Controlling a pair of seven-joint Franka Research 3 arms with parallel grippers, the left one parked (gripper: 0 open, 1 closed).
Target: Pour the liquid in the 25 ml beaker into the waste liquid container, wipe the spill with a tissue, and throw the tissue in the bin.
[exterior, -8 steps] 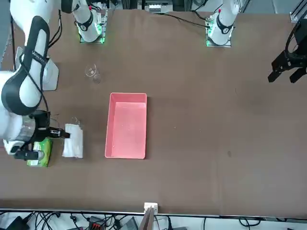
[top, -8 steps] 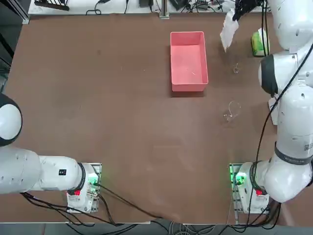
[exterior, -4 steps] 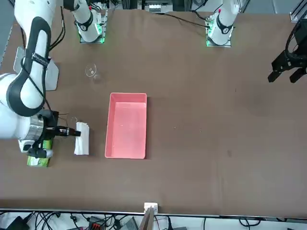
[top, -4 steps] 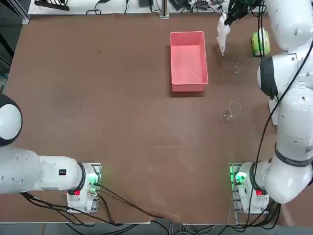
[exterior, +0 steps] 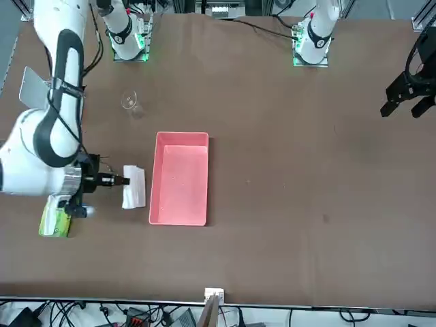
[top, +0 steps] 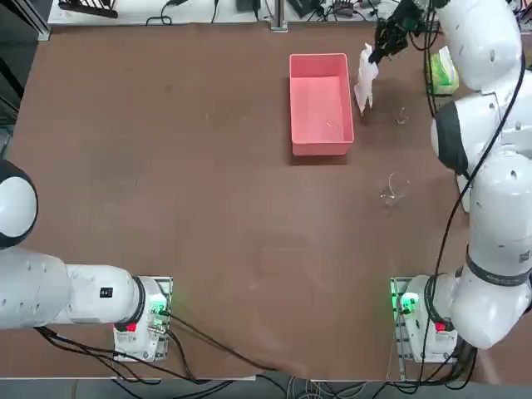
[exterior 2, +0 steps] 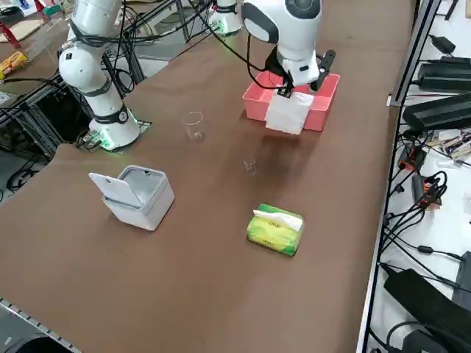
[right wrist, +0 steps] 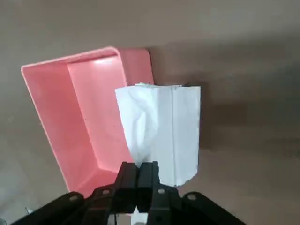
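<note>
Two glass vessels are counted on the table (top: 166, 166): one 25 ml beaker (exterior 2: 250, 166) and one larger beaker (exterior 2: 194, 125). One waste liquid container (top: 320, 143), one bin (exterior 2: 140, 195), one tissue (top: 364, 76) and one green tissue pack (exterior 2: 275, 230) are also counted.

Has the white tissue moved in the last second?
Yes. The right gripper has carried the tissue away from the green pack, toward the pink tray.

Right gripper (exterior 2: 283, 91) pinching tissue (exterior 2: 288, 112), hanging before waste liquid container (exterior 2: 327, 97); bin (exterior 2: 140, 193) open.
</note>
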